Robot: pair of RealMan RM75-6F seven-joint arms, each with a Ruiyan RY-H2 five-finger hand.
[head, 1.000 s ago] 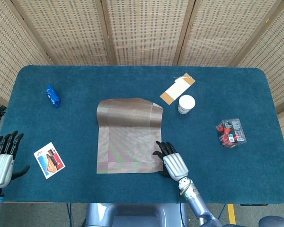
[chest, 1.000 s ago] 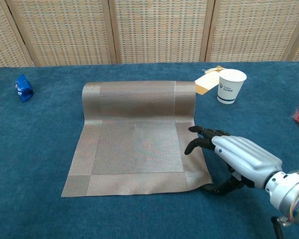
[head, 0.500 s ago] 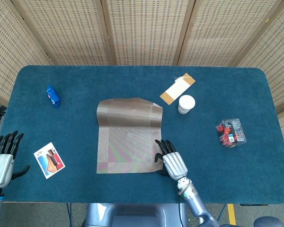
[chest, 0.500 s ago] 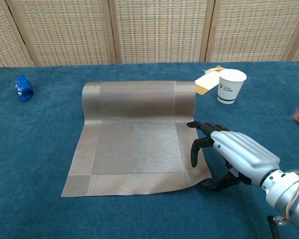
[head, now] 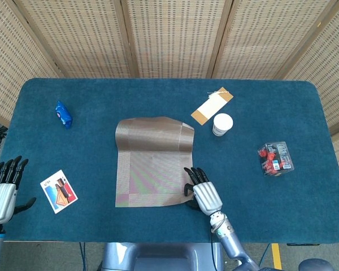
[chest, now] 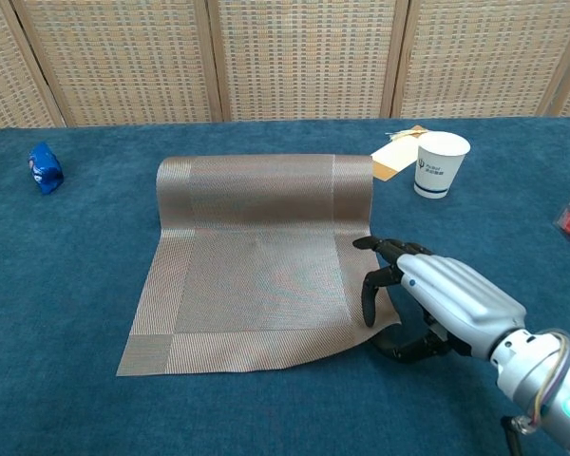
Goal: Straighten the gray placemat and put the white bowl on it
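Note:
The gray placemat lies mid-table, and its far edge is curled up and folded back over itself. My right hand is at the mat's near right corner, fingers curled over the top and thumb beneath, pinching it. That corner is lifted slightly off the cloth. The only white vessel in view is a white paper cup, upright beyond the mat's far right corner, also seen as the cup from the head camera. My left hand hovers at the table's near left edge, fingers apart and holding nothing.
A blue packet lies at the far left. A picture card sits near my left hand. A brown paper tag rests just behind the cup. A red-filled plastic pack lies on the right.
My right hand slid slightly left onto the mat's near right corner. Its fingers curled down over the edge, its thumb went under, and the corner rose. The left hand stayed put.

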